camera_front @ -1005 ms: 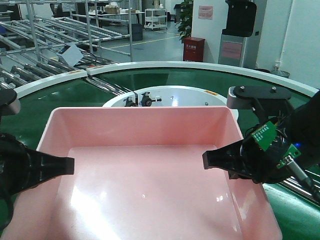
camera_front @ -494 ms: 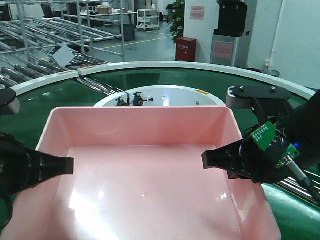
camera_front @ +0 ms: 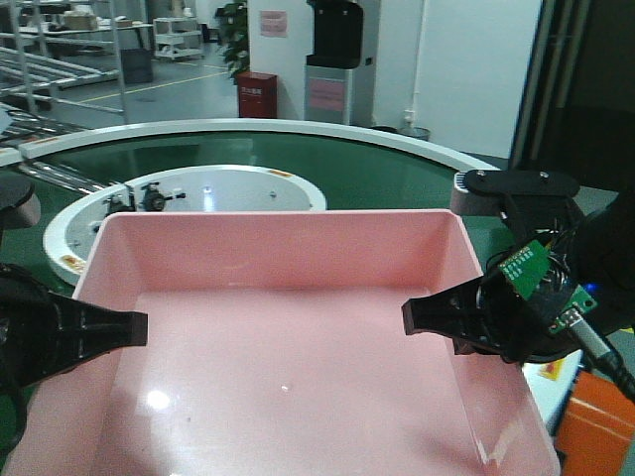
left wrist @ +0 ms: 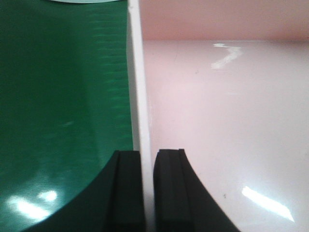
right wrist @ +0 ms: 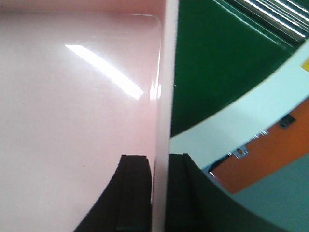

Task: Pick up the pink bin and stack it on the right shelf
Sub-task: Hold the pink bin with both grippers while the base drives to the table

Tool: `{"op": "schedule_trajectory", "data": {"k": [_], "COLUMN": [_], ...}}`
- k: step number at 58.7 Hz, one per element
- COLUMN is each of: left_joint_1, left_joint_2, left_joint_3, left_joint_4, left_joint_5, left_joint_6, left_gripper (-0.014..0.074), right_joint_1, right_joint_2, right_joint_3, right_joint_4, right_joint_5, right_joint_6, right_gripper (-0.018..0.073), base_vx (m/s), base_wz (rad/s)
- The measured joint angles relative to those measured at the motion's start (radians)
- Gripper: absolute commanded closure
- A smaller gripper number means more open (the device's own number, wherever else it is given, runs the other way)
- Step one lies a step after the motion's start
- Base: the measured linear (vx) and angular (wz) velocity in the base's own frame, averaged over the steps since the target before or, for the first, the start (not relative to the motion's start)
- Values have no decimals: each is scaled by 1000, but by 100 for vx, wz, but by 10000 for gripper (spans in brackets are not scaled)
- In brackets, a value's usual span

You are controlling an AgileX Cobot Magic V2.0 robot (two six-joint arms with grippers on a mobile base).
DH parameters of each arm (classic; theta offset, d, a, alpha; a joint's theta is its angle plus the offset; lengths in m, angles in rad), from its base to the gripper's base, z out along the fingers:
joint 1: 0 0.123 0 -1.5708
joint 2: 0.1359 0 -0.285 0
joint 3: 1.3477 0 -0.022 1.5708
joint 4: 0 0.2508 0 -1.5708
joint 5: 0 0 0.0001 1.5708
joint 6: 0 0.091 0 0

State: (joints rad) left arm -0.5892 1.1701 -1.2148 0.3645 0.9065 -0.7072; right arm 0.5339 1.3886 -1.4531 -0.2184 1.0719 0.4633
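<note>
My left pincer [left wrist: 144, 164] is clenched on the left wall of the pink bin [camera_front: 298, 367], and my right pincer [right wrist: 159, 166] is clenched on its right wall, so I judge the grab done. The bin is empty, held between my arms with the green belt [camera_front: 397, 164] beside and beyond it. The right shelf is nowhere in view, so carrying and stacking remain.

Under me curves the green conveyor belt [camera_front: 397, 169], a glossy ring bounded by a white outer rim [camera_front: 298, 125] and a white round hub [camera_front: 248, 193] inside. The pink bin [camera_front: 298, 347] hides its near stretch; whether the bin touches the belt I cannot tell.
</note>
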Motion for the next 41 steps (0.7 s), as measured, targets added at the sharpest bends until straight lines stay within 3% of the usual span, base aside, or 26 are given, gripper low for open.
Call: {"op": "schedule_trajectory", "data": {"k": [41], "left_joint_1": [0], "left_joint_2": [0], "left_joint_3": [0], "left_joint_4": [0], "left_joint_5": [0], "left_joint_6": [0], "left_gripper": [485], "right_joint_1": [0], "right_joint_2": [0], "right_joint_3": [0], "right_joint_4": [0], "right_joint_5": [-1], "right_joint_6": [0], "right_gripper": [485], "base_vx": [-13], "base_wz": [-68]}}
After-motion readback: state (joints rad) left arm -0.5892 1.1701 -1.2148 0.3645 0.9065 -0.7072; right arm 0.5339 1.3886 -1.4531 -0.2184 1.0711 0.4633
